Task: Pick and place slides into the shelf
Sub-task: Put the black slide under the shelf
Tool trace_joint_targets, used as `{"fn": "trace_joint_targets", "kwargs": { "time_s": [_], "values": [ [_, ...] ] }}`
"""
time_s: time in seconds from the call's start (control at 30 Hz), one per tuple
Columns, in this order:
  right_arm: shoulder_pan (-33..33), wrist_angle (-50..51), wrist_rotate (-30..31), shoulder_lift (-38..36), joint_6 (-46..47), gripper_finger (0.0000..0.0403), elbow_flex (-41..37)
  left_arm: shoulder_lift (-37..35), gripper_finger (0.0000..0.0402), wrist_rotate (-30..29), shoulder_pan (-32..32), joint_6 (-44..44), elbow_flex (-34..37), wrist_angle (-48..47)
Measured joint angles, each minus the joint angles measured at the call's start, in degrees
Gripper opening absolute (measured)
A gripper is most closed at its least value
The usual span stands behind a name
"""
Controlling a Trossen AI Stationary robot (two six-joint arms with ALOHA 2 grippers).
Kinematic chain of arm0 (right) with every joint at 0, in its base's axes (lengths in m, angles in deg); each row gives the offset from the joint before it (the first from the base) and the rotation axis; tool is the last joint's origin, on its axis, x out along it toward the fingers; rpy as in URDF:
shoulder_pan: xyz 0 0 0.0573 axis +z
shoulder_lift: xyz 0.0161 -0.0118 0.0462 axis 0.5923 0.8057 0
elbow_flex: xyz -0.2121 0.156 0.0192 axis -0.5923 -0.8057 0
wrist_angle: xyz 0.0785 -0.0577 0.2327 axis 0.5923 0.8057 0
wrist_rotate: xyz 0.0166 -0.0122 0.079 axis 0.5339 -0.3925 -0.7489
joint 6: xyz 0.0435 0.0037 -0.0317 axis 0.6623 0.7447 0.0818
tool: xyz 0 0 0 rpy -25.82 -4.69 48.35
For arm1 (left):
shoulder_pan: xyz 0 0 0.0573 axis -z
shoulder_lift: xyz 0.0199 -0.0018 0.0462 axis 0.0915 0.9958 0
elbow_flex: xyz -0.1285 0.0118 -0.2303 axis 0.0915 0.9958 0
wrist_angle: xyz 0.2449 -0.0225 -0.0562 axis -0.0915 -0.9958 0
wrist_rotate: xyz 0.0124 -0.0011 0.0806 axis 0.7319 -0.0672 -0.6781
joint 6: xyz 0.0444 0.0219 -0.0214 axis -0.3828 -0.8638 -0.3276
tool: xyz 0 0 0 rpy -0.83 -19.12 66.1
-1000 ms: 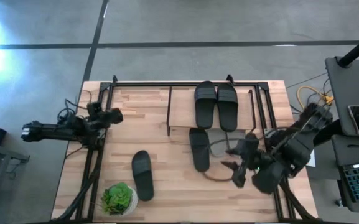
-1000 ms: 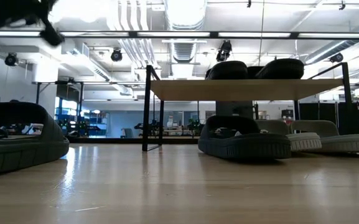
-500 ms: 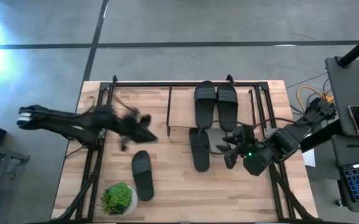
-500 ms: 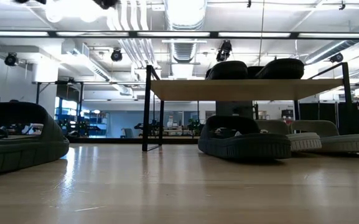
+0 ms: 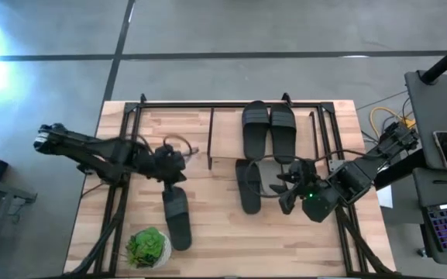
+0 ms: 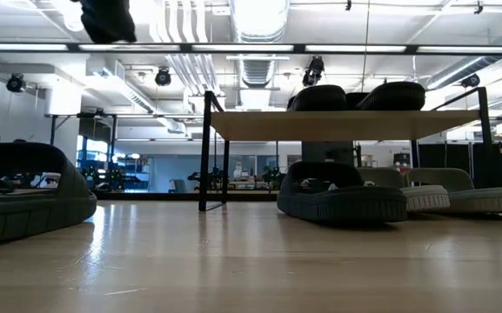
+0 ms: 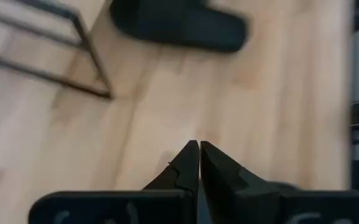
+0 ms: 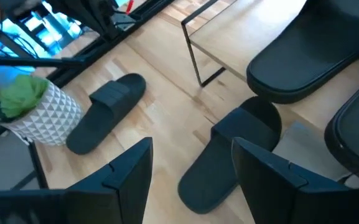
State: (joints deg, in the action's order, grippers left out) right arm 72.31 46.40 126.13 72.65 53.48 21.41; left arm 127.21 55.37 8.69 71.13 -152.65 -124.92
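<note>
A lone dark slide (image 5: 177,218) lies sole-down on the table's near-left part, also seen as the slide (image 8: 106,112) and the slide (image 6: 26,193). My left gripper (image 5: 173,167) hangs shut above its far end; it appears as the left gripper (image 7: 199,150) and the left gripper (image 6: 107,19). The shelf (image 5: 225,138) carries a black pair (image 5: 269,130) on its top board. Another dark slide (image 5: 248,186) lies at the shelf's front, with light grey slides (image 6: 459,193) under the board. My right gripper (image 5: 283,187) is open just right of that slide (image 8: 226,158).
A green potted plant (image 5: 147,246) in a white pot stands at the near-left corner, close to the lone slide. The shelf's black frame leg (image 8: 195,55) rises between the two dark slides. Bare wood (image 5: 208,225) lies between the lone slide and the shelf's front.
My left arm has swung from the table's left edge toward the middle and now hangs above the lone dark slide's far end. My right gripper has moved from the near-right part toward the far side and left, up to the dark slide at the shelf's front. The slides have stayed put.
</note>
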Motion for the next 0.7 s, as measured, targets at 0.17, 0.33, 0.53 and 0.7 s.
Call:
{"fn": "trace_joint_targets", "kwargs": {
  "time_s": [0.17,0.33,0.53,0.7],
  "values": [
    [-0.02,0.23,0.01,-0.11,-2.38,0.0210,-0.27,4.29,0.0000,-10.71,8.51,7.17,-3.63,-5.51],
    [0.00,2.12,-0.16,-0.13,-3.41,0.0210,-0.32,10.90,0.0000,-13.66,15.17,14.02,-5.46,-6.21],
    [-0.02,4.46,-2.34,-0.15,-5.45,0.0210,-0.36,19.66,0.0000,-16.46,20.96,18.26,-7.81,-6.59],
    [-0.02,4.47,-3.30,-0.15,-8.29,0.0210,-0.39,25.71,0.0000,-12.63,23.34,18.61,-7.78,-6.11]
  ]
}}
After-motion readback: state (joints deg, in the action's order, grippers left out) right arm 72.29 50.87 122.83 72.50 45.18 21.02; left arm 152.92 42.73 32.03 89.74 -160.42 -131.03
